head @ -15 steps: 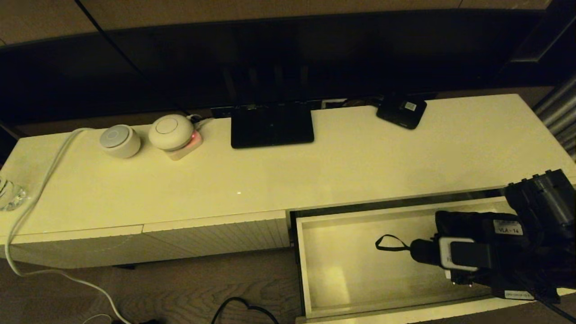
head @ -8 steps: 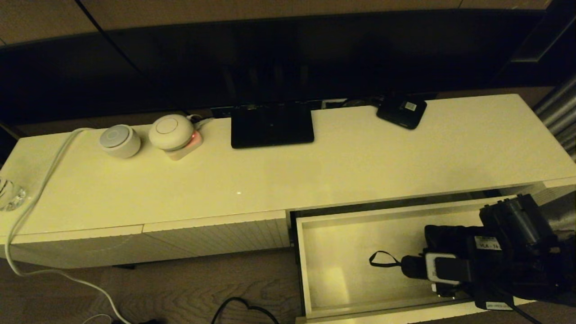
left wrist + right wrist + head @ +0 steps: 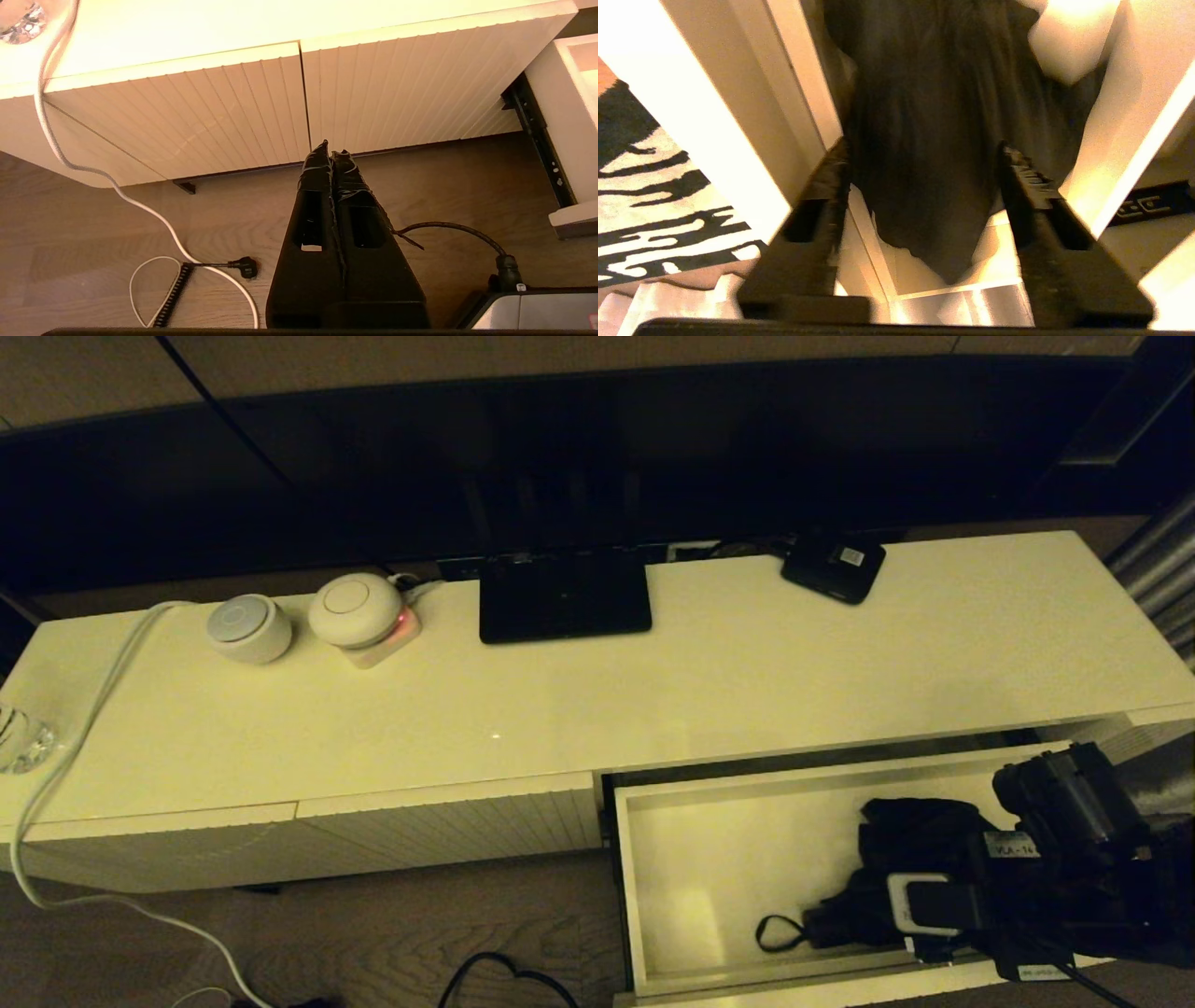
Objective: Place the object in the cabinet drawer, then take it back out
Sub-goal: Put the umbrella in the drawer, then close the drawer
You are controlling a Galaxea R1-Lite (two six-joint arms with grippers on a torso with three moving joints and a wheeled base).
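The cabinet drawer (image 3: 709, 877) stands pulled out at the lower right of the head view. The object, a black folding umbrella (image 3: 910, 840), lies inside it on the pale floor. Its handle (image 3: 836, 922) points left toward the drawer's front, and its wrist loop (image 3: 771, 933) rests flat. My right gripper (image 3: 920, 905) hovers low over the umbrella. In the right wrist view the gripper (image 3: 923, 149) is open, its fingers spread either side of the dark fabric (image 3: 934, 116). My left gripper (image 3: 331, 147) is shut on nothing, parked above the floor before the closed ribbed fronts.
On the cabinet top stand a flat black stand base (image 3: 563, 595), a small black box (image 3: 833, 566) and two round white devices (image 3: 248, 627) (image 3: 355, 609). A white cable (image 3: 84, 709) hangs off the left end. A black cable (image 3: 495, 971) lies on the floor.
My right gripper came down toward the drawer's front and its fingers spread. The umbrella sank, and its handle and loop dropped onto the drawer floor.
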